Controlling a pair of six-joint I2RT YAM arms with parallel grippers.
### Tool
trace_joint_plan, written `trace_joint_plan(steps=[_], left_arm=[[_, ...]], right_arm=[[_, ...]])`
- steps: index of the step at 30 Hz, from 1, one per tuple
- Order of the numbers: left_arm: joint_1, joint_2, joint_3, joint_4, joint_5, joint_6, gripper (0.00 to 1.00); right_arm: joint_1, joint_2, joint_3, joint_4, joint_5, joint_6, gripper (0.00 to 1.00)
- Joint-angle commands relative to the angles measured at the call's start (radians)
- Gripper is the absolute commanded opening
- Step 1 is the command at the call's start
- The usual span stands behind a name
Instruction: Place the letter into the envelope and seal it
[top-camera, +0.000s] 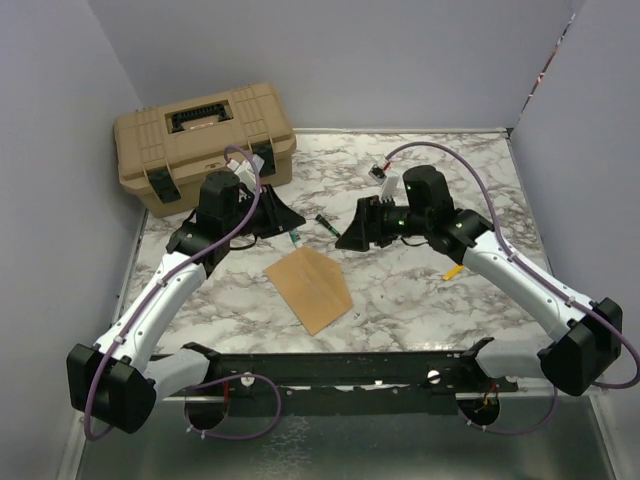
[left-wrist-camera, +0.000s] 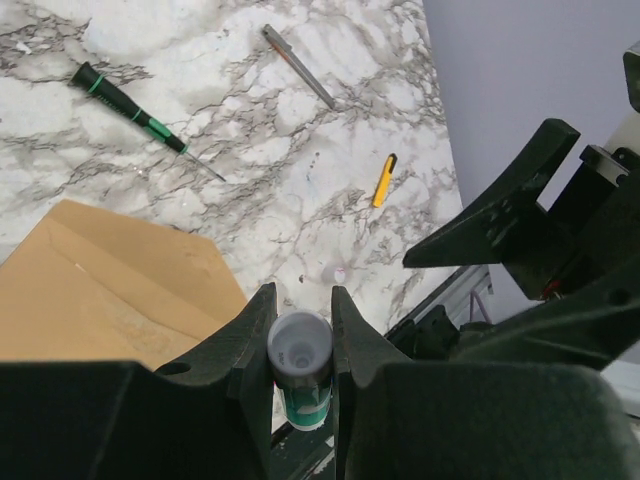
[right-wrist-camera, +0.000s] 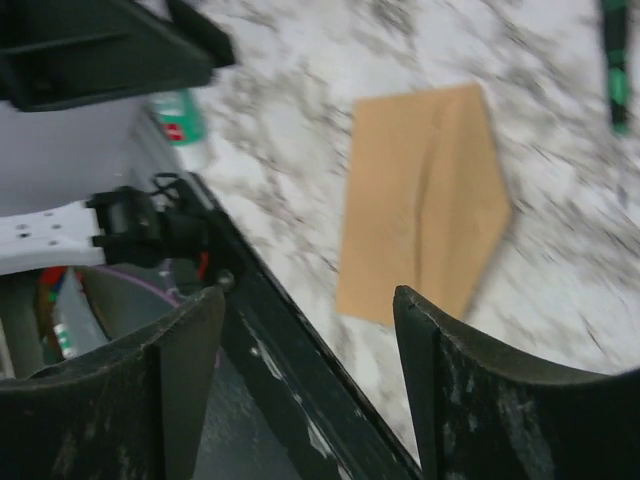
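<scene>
The envelope (top-camera: 310, 290) lies flat on the marble table (top-camera: 440, 320), close to the near edge. It is brown, and one end comes to a point. A tiny white bit (top-camera: 357, 317) sits just beside it at 4 o'clock. A small yellow thing (top-camera: 452, 271) lies well apart at 3 o'clock.

The left gripper (top-camera: 288, 225) hangs just past the envelope at 11 o'clock. Its fingers are squeezed tight on a glue stick (left-wrist-camera: 303, 365) with a green label. The right gripper (top-camera: 348, 238) hangs at 1 o'clock from the envelope. Its fingers are spread wide and hold nothing.

A green and black screwdriver (top-camera: 325, 222) lies between the two grippers at 12 o'clock. Far back at 10 o'clock, in the corner, sits a tan toolbox (top-camera: 205, 140) with its lid down.
</scene>
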Motion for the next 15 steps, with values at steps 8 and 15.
trace_joint_plan(steps=[8,15], left_arm=[[0.002,0.017,0.063,0.068,0.131,-0.031,0.0],[0.002,0.005,0.066,0.105,0.139,-0.091,0.0]], right_arm=[[0.099,0.024,-0.094,0.69,-0.172,0.203,0.76],[0.122,0.091,-0.06,0.689,-0.204,0.222,0.68]])
